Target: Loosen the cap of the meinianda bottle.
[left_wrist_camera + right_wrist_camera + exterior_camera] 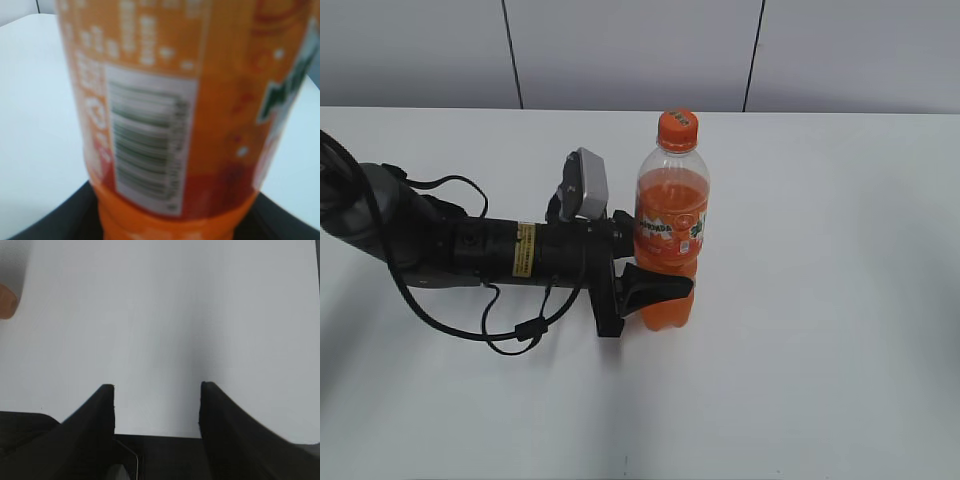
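Note:
The meinianda bottle (670,215) stands upright on the white table, with orange drink and an orange-and-green label. Its orange cap (677,130) sits on the neck. My left gripper (665,272) reaches in from the left and is shut on the bottle's lower body, just under the label. In the left wrist view the bottle (185,115) fills the frame with its barcode facing me, and the dark fingers (170,222) flank it at the bottom. My right gripper (157,387) is open and empty over bare table. A blurred orange shape (6,300) shows at its view's left edge.
The white table (840,330) ends at a grey panelled wall (630,50) at the back. The left arm with its looped black cable (510,325) lies across the left half of the table. The right arm does not show in the exterior view.

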`<state>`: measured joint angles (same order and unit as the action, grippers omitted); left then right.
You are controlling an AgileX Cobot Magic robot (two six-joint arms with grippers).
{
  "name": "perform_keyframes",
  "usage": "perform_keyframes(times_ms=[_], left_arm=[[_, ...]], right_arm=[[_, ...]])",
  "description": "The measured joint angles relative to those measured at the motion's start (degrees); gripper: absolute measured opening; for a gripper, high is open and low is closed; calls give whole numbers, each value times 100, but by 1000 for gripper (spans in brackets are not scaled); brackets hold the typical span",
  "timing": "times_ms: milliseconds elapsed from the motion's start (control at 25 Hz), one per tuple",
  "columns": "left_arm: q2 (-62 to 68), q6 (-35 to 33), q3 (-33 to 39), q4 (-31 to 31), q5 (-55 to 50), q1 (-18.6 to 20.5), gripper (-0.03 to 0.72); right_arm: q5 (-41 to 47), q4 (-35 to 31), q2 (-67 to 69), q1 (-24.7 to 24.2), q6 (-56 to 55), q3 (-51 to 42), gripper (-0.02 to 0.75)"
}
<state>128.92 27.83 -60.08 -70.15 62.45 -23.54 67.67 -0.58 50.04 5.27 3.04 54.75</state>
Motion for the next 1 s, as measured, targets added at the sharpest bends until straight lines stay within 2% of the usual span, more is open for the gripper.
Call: perform_keyframes(times_ms=[360,600,760,880,1000], left_arm=[[0,0,0,0,13,0,395],[0,0,0,0,13,0,395],[0,0,0,0,13,0,394],[0,0,0,0,13,0,394],[0,0,0,0,13,0,394]], right_arm=[[191,-95,1811,0,0,1248,405],[191,-595,2705,0,0,1899,405],[191,-705,3095,32,-7,2155,405],[196,-699,3288,213,-7,2313,405],[202,-699,3470,611,-7,2484,405]])
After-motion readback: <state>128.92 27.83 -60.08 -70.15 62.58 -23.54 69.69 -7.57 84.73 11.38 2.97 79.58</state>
